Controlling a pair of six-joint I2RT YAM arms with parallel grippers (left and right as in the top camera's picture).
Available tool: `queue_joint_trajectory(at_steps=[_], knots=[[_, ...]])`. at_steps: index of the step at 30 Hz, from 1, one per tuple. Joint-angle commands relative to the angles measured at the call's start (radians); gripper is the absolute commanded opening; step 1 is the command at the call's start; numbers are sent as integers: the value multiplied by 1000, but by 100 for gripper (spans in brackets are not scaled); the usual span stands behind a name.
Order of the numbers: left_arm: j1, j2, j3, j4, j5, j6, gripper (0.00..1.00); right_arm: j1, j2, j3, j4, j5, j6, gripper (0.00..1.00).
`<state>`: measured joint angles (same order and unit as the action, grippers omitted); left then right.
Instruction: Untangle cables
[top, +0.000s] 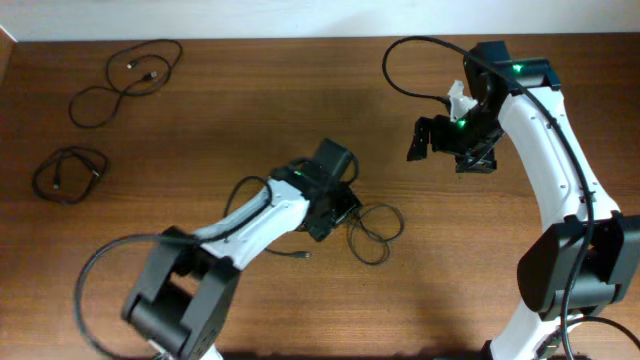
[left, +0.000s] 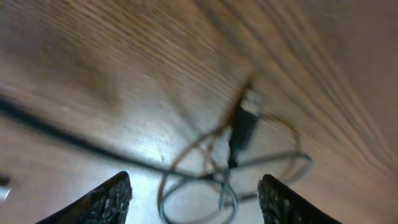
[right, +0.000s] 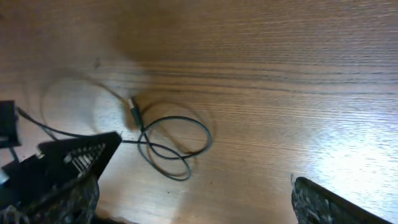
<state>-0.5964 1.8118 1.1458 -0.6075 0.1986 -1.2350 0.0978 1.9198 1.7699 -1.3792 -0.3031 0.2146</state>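
A thin black cable (top: 375, 228) lies in loose loops on the wooden table right of centre, with one plug end (top: 300, 254) trailing left. My left gripper (top: 335, 205) is low over its left side and open. In the left wrist view the loops (left: 227, 183) and a plug (left: 244, 124) lie between and ahead of the open fingers (left: 194, 186), not touching them. My right gripper (top: 445, 140) hangs open and empty up and to the right. Its wrist view shows the same cable (right: 171, 146) ahead of the open fingers (right: 196, 186).
Two separate cables lie at the far left: a loose figure-eight loop (top: 125, 80) at the back and a tighter coil (top: 68, 172) below it. The right arm's thick black cable (top: 400, 60) arcs above the table at the back.
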Motion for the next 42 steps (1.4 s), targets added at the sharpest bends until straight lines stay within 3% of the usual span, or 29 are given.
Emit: queue_joint_trajectory(at_steps=[1, 6, 9, 11, 16, 20, 25, 29, 33, 36, 42], knots=[[-5, 77, -7, 30, -60, -37, 65, -2, 0, -5, 0, 27, 10, 98], [-5, 98, -7, 39, -171, -37, 45, -2, 0, -5, 0, 27, 10, 99], [-5, 98, -7, 47, -178, -37, 12, -2, 0, -5, 0, 27, 10, 98], [0, 92, 1, 45, -151, -22, 0, -2, 0, -5, -1, 27, 10, 99], [77, -35, 82, 46, 108, 134, 0, 7, 0, -5, -21, 21, 10, 99], [141, -201, 156, 47, 222, 159, 0, 35, 0, -5, -30, -14, 10, 98], [190, -424, 199, 46, 190, 206, 0, 101, 0, -5, 3, -195, 10, 98], [195, -466, 199, 43, 140, 242, 0, 97, 0, -4, 12, -454, -6, 98], [244, -466, 199, 2, 94, 241, 0, 45, -1, -3, -74, -711, -202, 98], [315, -466, 199, -28, 90, 205, 0, 18, -4, -3, -150, -718, -291, 98], [373, -466, 199, -29, 92, 118, 0, 73, -18, -2, -154, -741, -293, 98]])
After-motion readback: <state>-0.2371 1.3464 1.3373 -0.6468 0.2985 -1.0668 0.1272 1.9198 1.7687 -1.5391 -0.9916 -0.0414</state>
